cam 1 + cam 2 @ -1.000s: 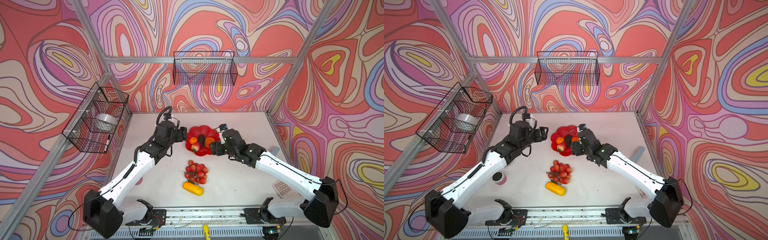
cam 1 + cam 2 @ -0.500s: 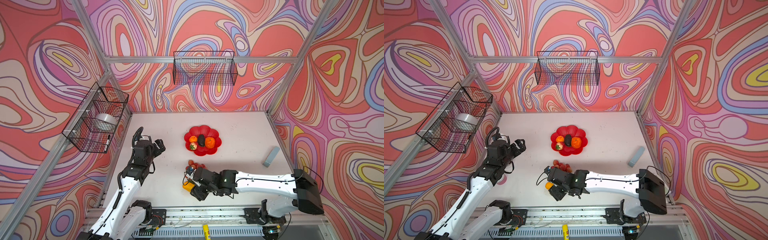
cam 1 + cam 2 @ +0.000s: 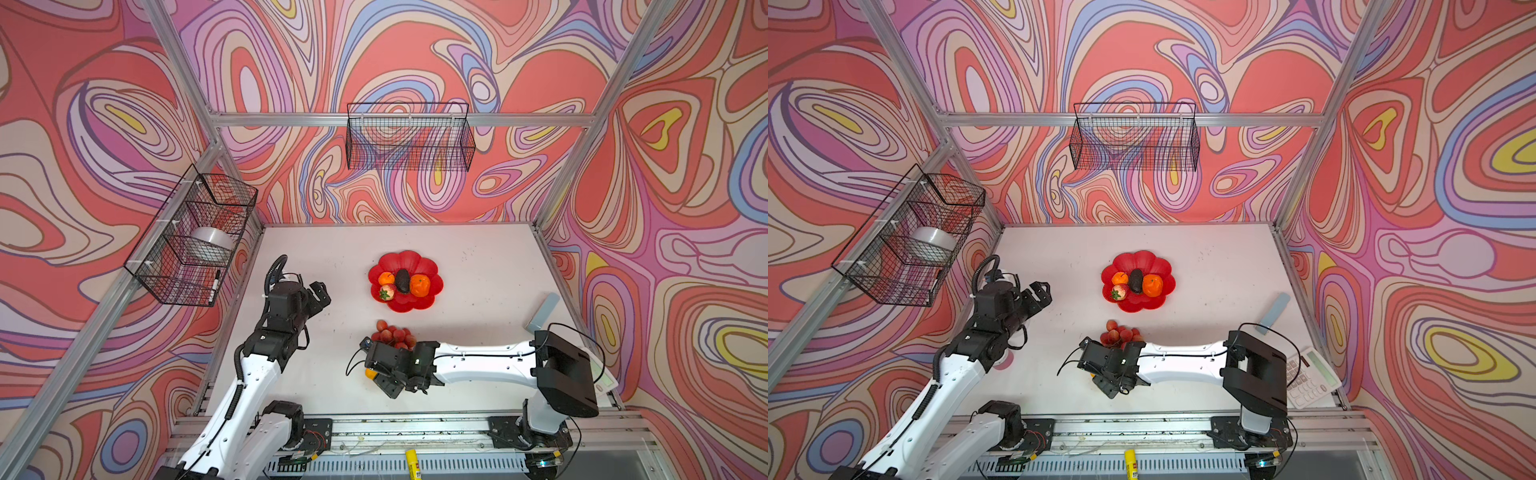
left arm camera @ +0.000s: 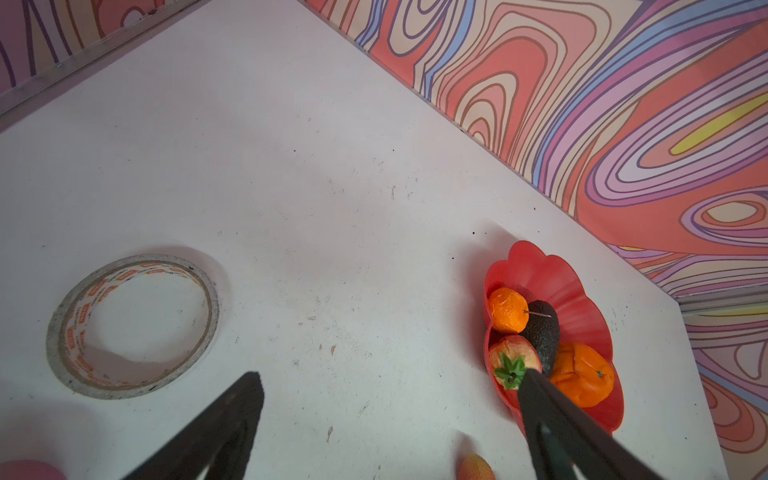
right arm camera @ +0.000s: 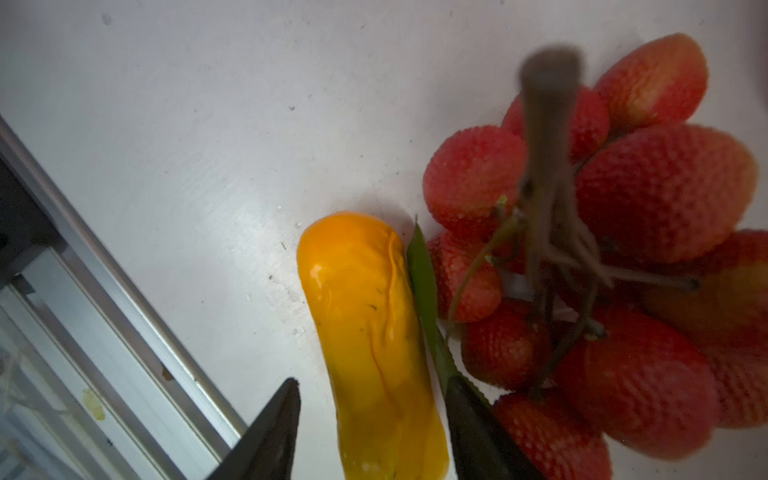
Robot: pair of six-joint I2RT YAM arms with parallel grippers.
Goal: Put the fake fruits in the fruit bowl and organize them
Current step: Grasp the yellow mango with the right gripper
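Note:
The red scalloped fruit bowl [image 3: 415,259] [image 3: 1148,257] holds a dark avocado [image 3: 402,280], two orange fruits [image 3: 387,277] [image 3: 419,286] and a strawberry [image 3: 386,292]. In front of it on the table lie the red berry bunch [image 3: 392,334] [image 5: 623,199] and the yellow oblong fruit [image 3: 370,373] [image 5: 370,324]. My right gripper [image 3: 380,374] [image 5: 372,381] is down over the yellow fruit, one jaw on each side; a gap shows on the rail side. My left gripper [image 3: 318,293] [image 4: 390,374] hangs open and empty, left of the bowl.
A tape roll [image 4: 133,324] lies on the table by the left arm. The front rail [image 5: 124,299] runs close beside the right gripper. A calculator [image 3: 1312,376] and a grey-blue block [image 3: 544,309] sit at the right edge. Wire baskets [image 3: 409,137] [image 3: 195,237] hang on the walls.
Both grippers have left the bowl. The left arm drew back to the left and opened wider. The right arm came to the front, over the yellow fruit, and its jaws have narrowed.

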